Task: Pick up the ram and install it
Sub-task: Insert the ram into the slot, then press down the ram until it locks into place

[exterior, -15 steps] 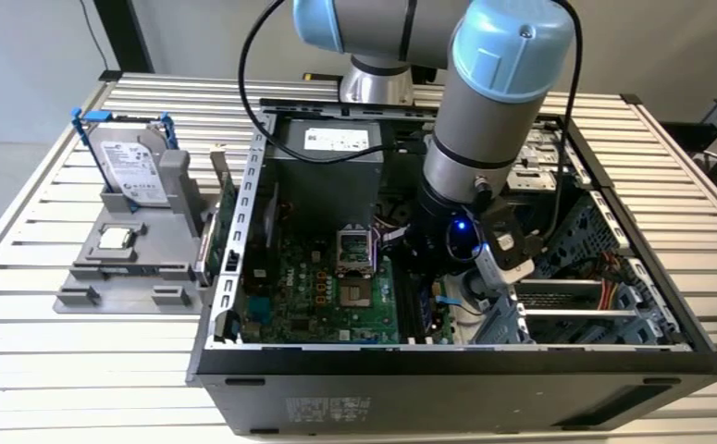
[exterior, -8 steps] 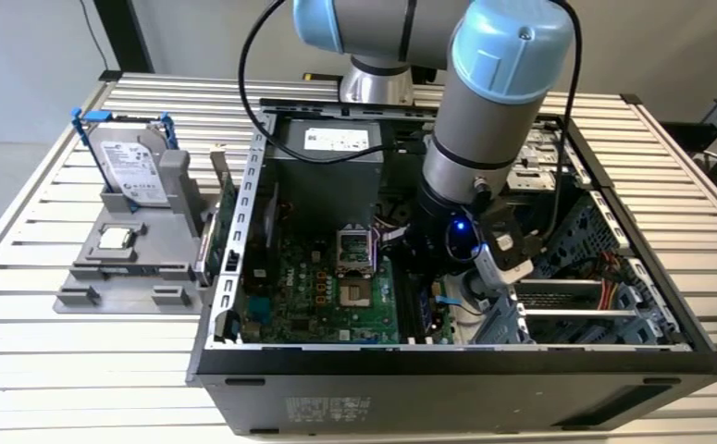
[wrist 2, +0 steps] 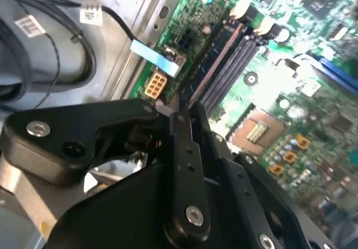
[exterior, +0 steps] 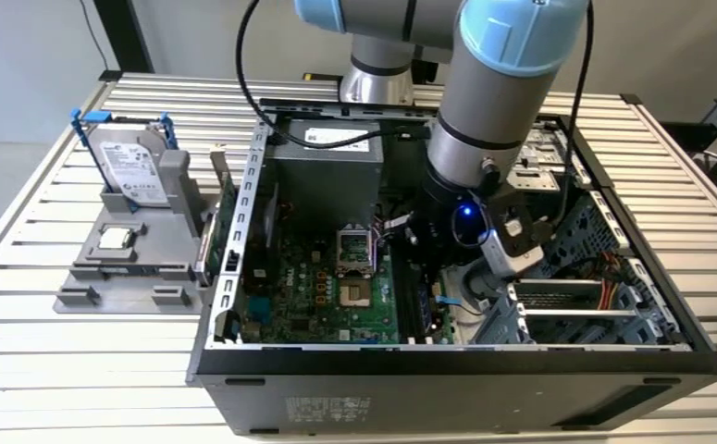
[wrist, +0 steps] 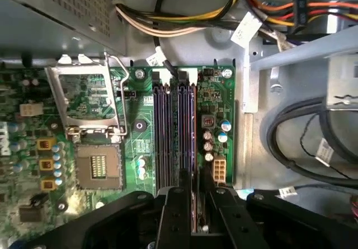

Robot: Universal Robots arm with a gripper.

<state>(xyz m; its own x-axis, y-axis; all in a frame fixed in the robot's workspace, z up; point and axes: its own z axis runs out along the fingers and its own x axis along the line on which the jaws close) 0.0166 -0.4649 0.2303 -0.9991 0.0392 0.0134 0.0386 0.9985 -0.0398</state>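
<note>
- Dark-green motherboard (wrist: 218, 92), lying flat in the floor of an open computer case (exterior: 457, 356).
- Robot arm (exterior: 494, 120), reaching down into the case from above, wrist over the board.
- Gripper (wrist: 194, 196), black, with its fingers drawn close together and only a thin gap between them; poised directly above the memory slots (wrist: 168, 137) in both wrist views (wrist 2: 184, 117).
- Ram (wrist: 196, 210), seemingly pinched edge-on between the fingers as a thin brownish strip; lined up with the slot nearest the white connector (wrist: 219, 169). Cannot tell how deeply seated.
- Processor socket (wrist: 99, 165), bare, beside the slots; metal retention frame (wrist: 84, 100) just next to it.
- Grey holder (exterior: 124, 277), on the slatted table (exterior: 37, 370) at the exterior view's left, well apart from the gripper.
- Silver hard drive (exterior: 129, 166) in a blue frame, standing upright on the holder.
- Small square processor chip (exterior: 115, 238), set on the holder below the drive.
</note>
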